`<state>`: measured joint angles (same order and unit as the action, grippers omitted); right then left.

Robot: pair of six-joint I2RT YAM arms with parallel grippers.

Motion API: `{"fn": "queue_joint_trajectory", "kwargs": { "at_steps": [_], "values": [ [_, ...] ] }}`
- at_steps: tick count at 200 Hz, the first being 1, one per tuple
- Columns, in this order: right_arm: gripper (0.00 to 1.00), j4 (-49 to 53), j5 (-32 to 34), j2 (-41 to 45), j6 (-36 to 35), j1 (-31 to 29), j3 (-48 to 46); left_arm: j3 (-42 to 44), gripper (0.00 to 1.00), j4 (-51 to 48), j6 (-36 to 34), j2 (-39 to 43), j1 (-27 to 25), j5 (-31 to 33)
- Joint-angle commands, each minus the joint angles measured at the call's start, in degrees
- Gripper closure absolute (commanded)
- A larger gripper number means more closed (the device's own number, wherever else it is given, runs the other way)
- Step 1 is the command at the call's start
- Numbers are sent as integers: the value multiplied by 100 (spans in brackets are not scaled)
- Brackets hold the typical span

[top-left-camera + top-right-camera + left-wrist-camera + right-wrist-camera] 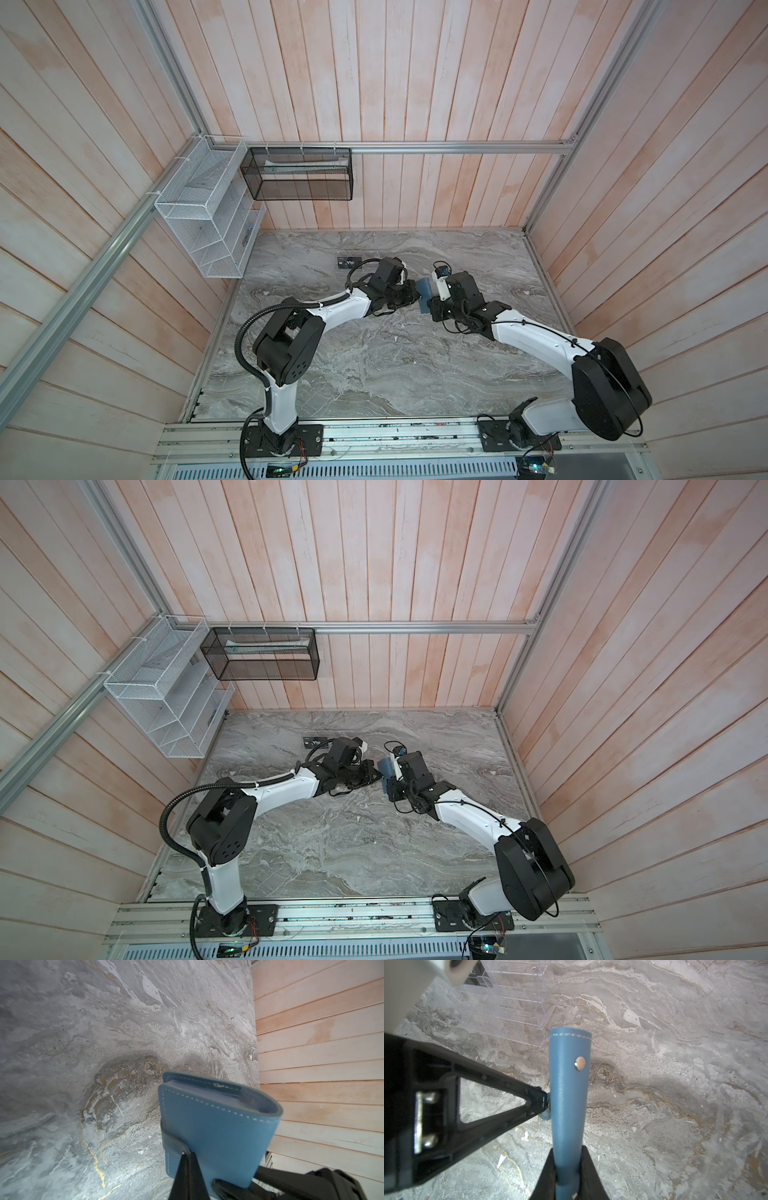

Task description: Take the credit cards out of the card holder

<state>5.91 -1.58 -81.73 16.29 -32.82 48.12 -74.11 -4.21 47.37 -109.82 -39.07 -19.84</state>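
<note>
Leftward, noted the black "Vip" card (348,263) at the clear rack (508,1001), toward the back of the counter (374,365). Pinched the snap tab (173,1142) of the card holder (424,293) in the left jaws, closed tight. Clamped the holder's edge in the right jaws, nearly closed around it. Held the holder folded and raised over mid-counter, between both arms.

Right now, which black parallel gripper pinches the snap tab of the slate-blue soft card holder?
The left gripper: it is shut on the snap tab; the right gripper clamps the card holder itself.
</note>
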Motion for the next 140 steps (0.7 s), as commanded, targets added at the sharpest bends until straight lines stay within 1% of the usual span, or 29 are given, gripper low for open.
{"fn": "queue_joint_trajectory", "kwargs": {
  "at_steps": [1, 53, 95, 140],
  "values": [
    [100, -242, -168, 0, 20, -23, 286, 10, 100, -177, -188, -99, -26, 57],
    [100, -247, -217, 61, 39, 167, 242, 101, 100, -256, -395, 93, -22, 207],
    [100, -247, -700, 70, 38, 418, 223, 291, 100, -136, -413, 170, -22, 194],
    [100, -266, -1019, 35, 6, 596, 180, 414, 100, -45, -474, 237, -23, 162]
  ]
}}
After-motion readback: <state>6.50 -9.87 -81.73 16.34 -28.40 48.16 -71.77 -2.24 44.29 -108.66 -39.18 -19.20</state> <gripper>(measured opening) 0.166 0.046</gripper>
